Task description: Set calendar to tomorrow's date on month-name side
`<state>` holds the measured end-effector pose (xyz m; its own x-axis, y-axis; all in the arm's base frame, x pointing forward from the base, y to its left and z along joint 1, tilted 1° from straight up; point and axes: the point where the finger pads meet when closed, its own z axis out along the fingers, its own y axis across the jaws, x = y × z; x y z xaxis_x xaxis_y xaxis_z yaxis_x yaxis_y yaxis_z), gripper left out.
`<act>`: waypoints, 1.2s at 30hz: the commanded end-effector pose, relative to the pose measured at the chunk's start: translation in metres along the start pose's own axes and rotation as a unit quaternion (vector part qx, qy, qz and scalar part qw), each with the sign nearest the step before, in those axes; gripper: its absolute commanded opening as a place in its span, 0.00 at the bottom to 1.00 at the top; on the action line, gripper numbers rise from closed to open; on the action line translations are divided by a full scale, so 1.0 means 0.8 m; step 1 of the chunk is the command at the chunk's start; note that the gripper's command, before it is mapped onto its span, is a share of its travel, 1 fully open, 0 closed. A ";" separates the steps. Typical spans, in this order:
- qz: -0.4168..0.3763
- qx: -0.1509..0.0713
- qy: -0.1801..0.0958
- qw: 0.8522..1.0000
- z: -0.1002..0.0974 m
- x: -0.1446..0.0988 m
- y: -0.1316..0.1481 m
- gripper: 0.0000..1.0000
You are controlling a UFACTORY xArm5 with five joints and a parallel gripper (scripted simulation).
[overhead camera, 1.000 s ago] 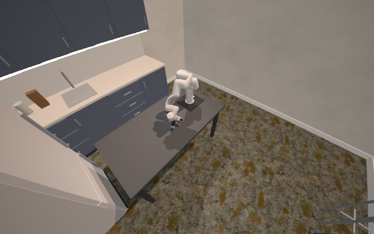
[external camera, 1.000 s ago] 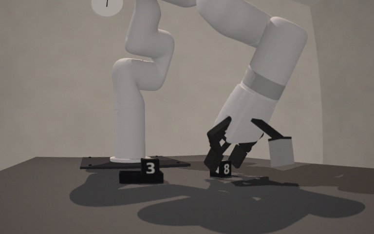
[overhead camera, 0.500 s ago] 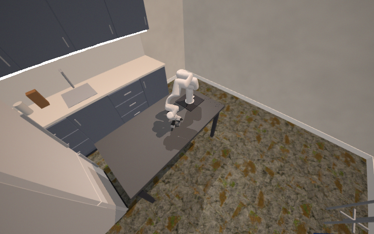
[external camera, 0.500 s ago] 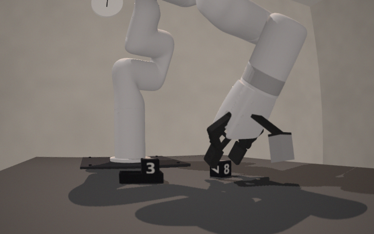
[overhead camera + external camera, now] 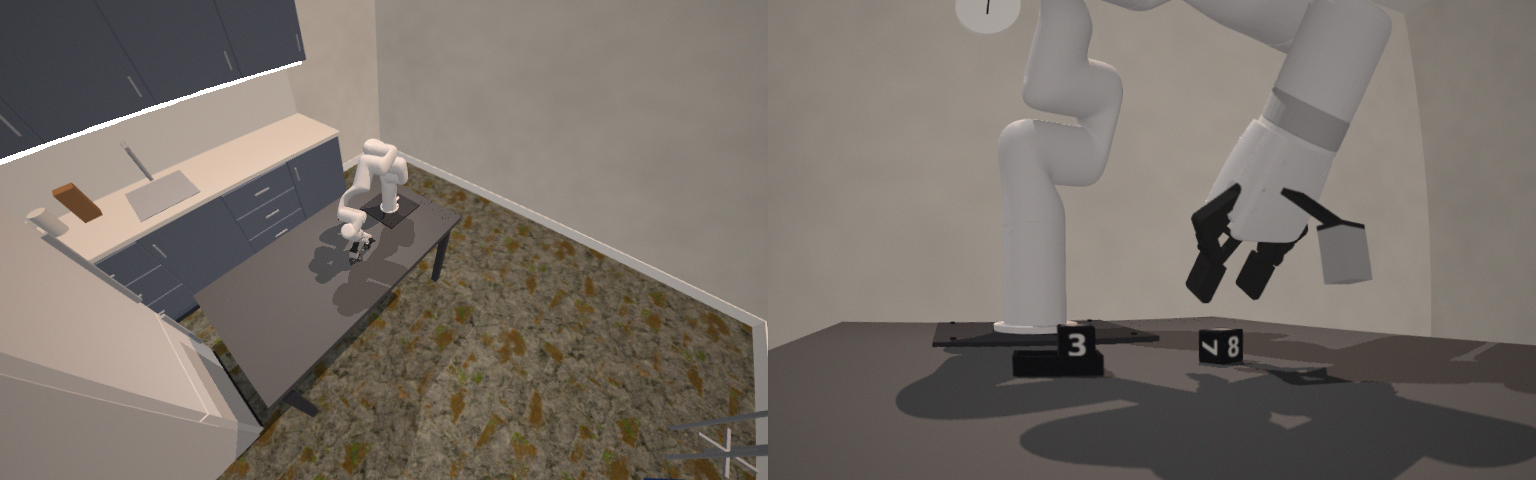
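Note:
In the exterior view a low black tray (image 5: 1057,362) lies flat on the dark table in front of the arm's base. One black cube (image 5: 1076,341) stands in its right half and shows an upright white 3. A second black cube (image 5: 1220,345) rests on the table to the right of the tray, outside it; it shows an upright 8 and a 7 lying on its side on the face next to it. My gripper (image 5: 1227,287) hangs open and empty above this cube, well clear of it. In the top view the gripper (image 5: 359,249) is small and the cubes cannot be told apart.
The arm's black base plate (image 5: 1039,335) lies just behind the tray. A grey block on a bracket (image 5: 1343,253) juts from the gripper's right side. A kitchen counter (image 5: 186,181) runs along the table's far side.

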<state>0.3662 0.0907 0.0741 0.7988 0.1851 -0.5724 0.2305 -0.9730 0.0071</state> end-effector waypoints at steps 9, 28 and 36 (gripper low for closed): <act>0.000 0.000 0.002 1.000 -0.023 -0.014 0.001 0.71; -0.001 0.002 0.146 0.989 -0.022 -0.023 0.000 0.71; -0.001 0.002 0.177 0.984 -0.021 -0.023 0.001 0.71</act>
<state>0.3598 0.0889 0.0977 0.9293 0.2186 -0.2976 0.2300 -0.9732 0.0032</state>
